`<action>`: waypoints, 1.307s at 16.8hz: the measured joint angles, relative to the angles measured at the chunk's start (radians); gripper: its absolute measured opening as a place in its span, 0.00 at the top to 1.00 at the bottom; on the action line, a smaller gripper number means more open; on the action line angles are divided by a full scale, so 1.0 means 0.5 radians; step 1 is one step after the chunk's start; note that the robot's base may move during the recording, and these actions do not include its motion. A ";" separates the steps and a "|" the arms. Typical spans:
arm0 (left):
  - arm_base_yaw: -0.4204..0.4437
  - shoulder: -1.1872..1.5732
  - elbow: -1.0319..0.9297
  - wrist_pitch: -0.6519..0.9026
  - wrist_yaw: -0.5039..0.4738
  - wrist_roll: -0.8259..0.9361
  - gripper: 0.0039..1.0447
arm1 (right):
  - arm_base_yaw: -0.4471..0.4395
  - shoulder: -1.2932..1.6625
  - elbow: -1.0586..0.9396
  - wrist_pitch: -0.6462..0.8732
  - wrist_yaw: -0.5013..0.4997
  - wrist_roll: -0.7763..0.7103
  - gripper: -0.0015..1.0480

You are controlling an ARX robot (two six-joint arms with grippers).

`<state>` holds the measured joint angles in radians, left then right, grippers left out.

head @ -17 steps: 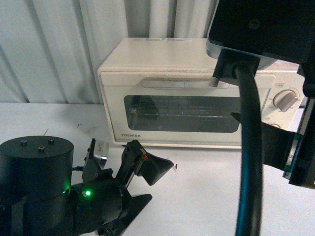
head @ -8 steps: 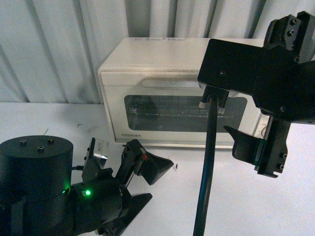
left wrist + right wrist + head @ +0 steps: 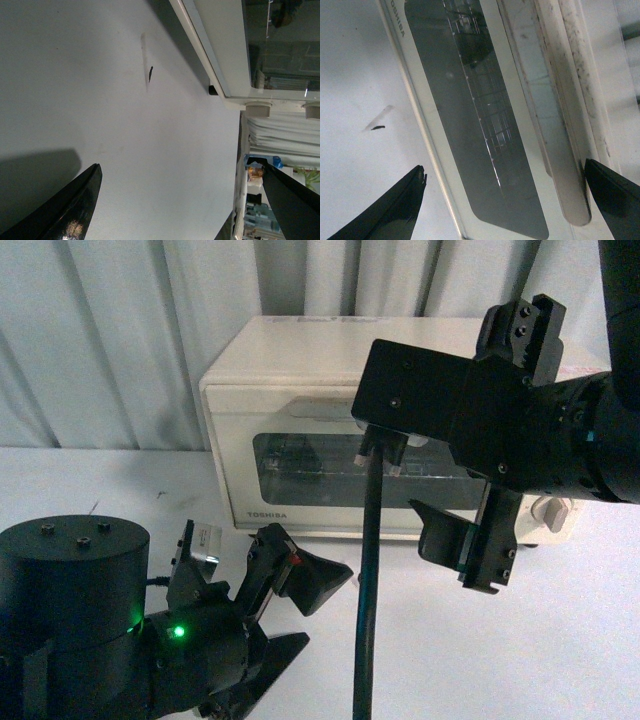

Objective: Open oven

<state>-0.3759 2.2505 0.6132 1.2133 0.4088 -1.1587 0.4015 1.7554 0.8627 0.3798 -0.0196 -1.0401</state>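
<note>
The cream-white oven (image 3: pixel 300 365) stands at the back of the table with its door shut, and the wire rack shows behind the dark window (image 3: pixel 300 465). One beige knob (image 3: pixel 553 512) peeks out past my right arm, which hangs in front of the door's right half. In the right wrist view my right gripper (image 3: pixel 505 170) is open and faces the door window (image 3: pixel 470 115), with one fingertip next to the end of the beige bar handle (image 3: pixel 555 135), touching nothing. My left gripper (image 3: pixel 315 625) rests open low over the table, in front of the oven's left part.
The white table (image 3: pixel 520 660) spreads in front of the oven. A grey curtain (image 3: pixel 120 340) hangs behind. A black cable (image 3: pixel 366 590) drops from the right wrist across the door. A small dark speck (image 3: pixel 378 128) lies on the table by the oven's front.
My right arm has swung left and away from the camera, towards the oven door, still open. The left arm and the oven have not moved.
</note>
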 joint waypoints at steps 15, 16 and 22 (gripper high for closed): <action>0.000 0.000 0.002 -0.008 0.002 0.006 0.06 | 0.140 -0.446 -0.240 -0.281 -0.033 0.202 0.06; 0.000 0.000 0.002 -0.007 0.002 0.006 0.06 | 0.140 -0.503 -0.240 -0.281 -0.027 0.218 0.06; 0.001 0.000 0.002 -0.005 0.006 0.014 0.06 | 0.093 -0.563 -0.320 -0.101 0.039 0.272 0.06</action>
<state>-0.3756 2.2505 0.6140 1.2106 0.4118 -1.1515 0.4480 1.4738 0.7029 0.3290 -0.0002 -0.9039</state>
